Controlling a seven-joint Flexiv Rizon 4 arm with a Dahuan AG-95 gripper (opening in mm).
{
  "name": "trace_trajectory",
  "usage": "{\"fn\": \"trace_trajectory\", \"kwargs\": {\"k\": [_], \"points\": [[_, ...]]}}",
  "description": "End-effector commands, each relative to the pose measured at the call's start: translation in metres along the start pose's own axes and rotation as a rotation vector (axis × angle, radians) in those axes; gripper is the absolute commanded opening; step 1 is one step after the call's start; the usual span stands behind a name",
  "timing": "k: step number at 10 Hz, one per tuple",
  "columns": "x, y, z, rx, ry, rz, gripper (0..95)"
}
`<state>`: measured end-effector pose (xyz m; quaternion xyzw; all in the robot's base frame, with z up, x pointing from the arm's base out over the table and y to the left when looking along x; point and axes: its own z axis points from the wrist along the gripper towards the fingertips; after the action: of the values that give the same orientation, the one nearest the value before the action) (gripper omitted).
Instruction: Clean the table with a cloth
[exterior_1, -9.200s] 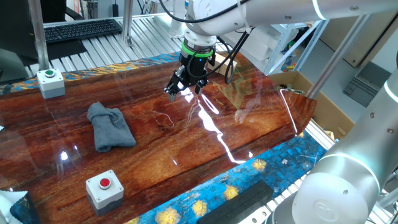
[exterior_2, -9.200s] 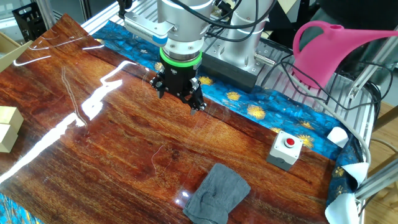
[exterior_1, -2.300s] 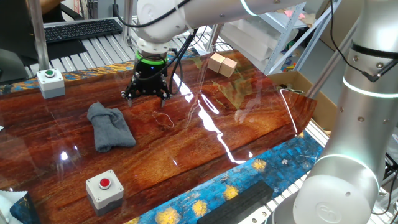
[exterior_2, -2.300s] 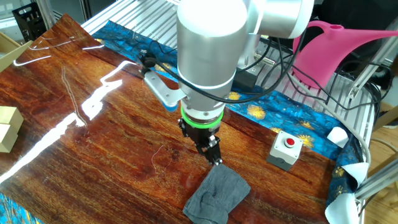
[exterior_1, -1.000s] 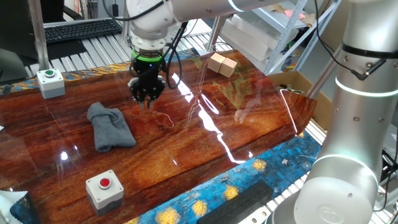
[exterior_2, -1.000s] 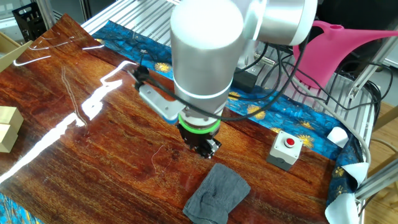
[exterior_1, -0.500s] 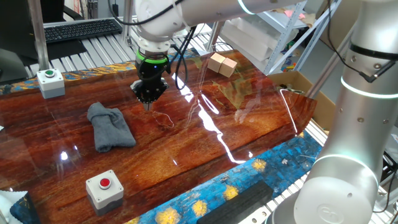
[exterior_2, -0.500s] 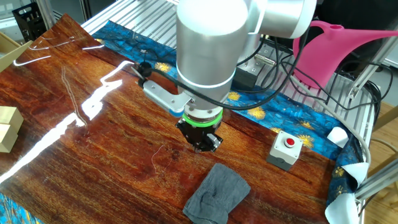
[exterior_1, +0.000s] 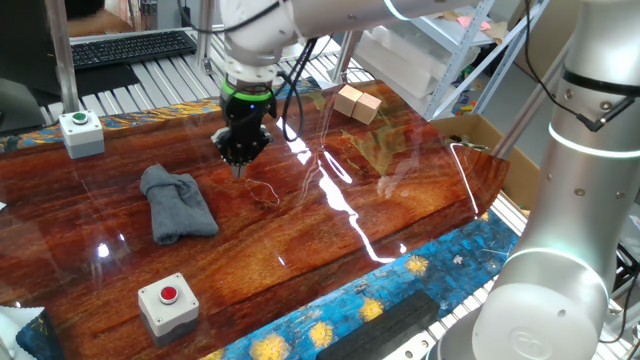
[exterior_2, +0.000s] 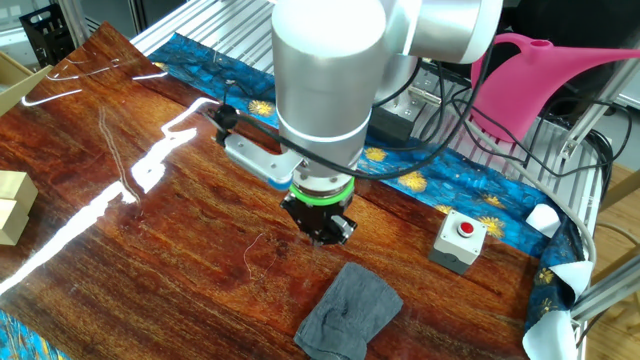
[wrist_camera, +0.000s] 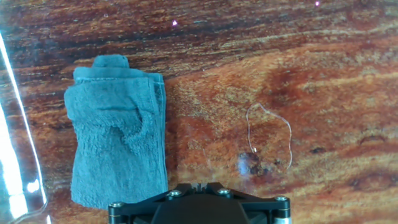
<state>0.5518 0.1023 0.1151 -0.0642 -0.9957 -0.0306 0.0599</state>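
The cloth (exterior_1: 178, 205) is a dark blue-grey folded rag lying flat on the glossy reddish-brown table (exterior_1: 400, 200). It also shows in the other fixed view (exterior_2: 348, 312) and at the left of the hand view (wrist_camera: 118, 146). My gripper (exterior_1: 238, 166) hangs point-down about a hand's width above the wood, a short way to the right of the cloth and apart from it. Its fingers are pressed together and hold nothing. In the other fixed view the gripper (exterior_2: 322, 238) is just beyond the cloth's far edge. In the hand view only the fingertips' base (wrist_camera: 198, 185) shows at the bottom edge.
A grey box with a green button (exterior_1: 81, 133) stands at the back left and one with a red button (exterior_1: 168, 305) at the front. Wooden blocks (exterior_1: 357, 102) sit at the far edge. A thin thread loop (wrist_camera: 270, 140) lies on the wood. A pink watering can (exterior_2: 560, 90) stands off the table.
Over the last second the gripper has hardly moved. It stays shut. The cloth has not moved.
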Motion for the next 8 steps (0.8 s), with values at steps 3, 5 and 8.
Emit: {"fn": "trace_trajectory", "kwargs": {"k": [3, 5, 8], "points": [[-0.001, 0.009, 0.008, 0.004, -0.023, -0.058, 0.0], [-0.003, 0.021, 0.015, 0.019, -0.025, -0.049, 0.0], [-0.004, 0.046, 0.027, 0.035, -0.022, -0.034, 0.0]]}}
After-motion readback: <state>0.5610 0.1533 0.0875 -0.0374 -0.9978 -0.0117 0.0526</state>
